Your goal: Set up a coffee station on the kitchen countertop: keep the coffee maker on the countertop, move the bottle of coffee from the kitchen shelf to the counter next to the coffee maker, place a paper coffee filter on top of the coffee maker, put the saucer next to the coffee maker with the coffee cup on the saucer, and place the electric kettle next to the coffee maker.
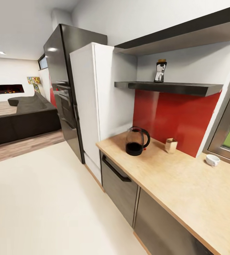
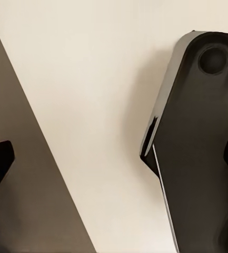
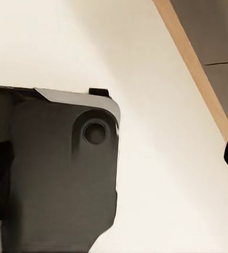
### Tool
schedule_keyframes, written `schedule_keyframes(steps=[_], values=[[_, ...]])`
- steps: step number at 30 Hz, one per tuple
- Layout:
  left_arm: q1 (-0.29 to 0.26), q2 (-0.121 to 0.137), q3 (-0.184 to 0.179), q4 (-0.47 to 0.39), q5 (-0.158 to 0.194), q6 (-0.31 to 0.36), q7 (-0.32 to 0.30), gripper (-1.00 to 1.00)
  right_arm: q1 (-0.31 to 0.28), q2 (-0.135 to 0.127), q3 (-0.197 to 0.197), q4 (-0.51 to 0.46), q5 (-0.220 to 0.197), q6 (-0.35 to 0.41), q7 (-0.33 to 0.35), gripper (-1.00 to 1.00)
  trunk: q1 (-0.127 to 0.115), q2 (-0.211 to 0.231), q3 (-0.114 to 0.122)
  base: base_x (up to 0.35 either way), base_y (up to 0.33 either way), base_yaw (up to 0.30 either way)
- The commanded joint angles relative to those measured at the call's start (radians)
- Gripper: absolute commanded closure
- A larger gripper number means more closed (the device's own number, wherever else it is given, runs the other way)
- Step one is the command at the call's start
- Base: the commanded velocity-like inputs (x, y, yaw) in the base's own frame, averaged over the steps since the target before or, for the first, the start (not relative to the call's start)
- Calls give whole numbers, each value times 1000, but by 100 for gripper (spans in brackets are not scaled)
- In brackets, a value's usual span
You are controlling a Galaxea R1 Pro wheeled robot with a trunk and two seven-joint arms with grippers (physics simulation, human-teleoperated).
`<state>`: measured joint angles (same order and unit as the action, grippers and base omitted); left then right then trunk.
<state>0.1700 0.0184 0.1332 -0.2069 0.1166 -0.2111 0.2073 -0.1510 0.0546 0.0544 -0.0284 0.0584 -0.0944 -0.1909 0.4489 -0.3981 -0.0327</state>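
Note:
The electric kettle (image 1: 136,141), rounded glass with a black handle, stands on the kitchen countertop (image 1: 185,187) near its far left end. The bottle of coffee (image 1: 160,71) stands on the lower dark shelf (image 1: 171,87) above it. A small brown paper box (image 1: 171,145) rests against the red backsplash. A little white coffee cup (image 1: 212,160) sits by the window sill. The coffee maker and saucer are out of view. My left gripper (image 2: 114,163) and right gripper (image 3: 114,163) hang open over the pale floor with nothing between their fingers.
A tall white cabinet (image 1: 93,102) and a black oven tower (image 1: 63,95) stand left of the counter. Dark grey cabinet fronts (image 1: 120,184) run below the worktop. A dark sofa (image 1: 19,120) lies far left. My dark base (image 2: 198,147) shows under the grippers.

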Motion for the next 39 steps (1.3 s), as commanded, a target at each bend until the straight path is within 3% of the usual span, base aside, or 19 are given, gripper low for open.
schedule_keyframes(steps=[1,9,15,22,39], values=[[0,0,-3,-2,10,-2,0,-100,0,1,5,1,5,-1,-6,-100,1,-2,-2,293,204,0],[0,-3,-3,-2,9,-3,0,-100,2,5,2,-1,1,-2,-3,-100,1,-2,2,299,187,-168],[0,-9,-3,-2,8,-2,0,-100,2,-1,1,1,1,-2,55,-100,1,-2,6,209,264,-273],[0,-9,-1,-7,-37,-2,0,-100,2,-2,1,0,0,-2,72,-100,1,-2,7,27,320,-297],[0,2,-3,-139,-43,0,0,-100,2,5,-5,-6,-4,1,70,-100,1,-2,7,-51,300,-300]])
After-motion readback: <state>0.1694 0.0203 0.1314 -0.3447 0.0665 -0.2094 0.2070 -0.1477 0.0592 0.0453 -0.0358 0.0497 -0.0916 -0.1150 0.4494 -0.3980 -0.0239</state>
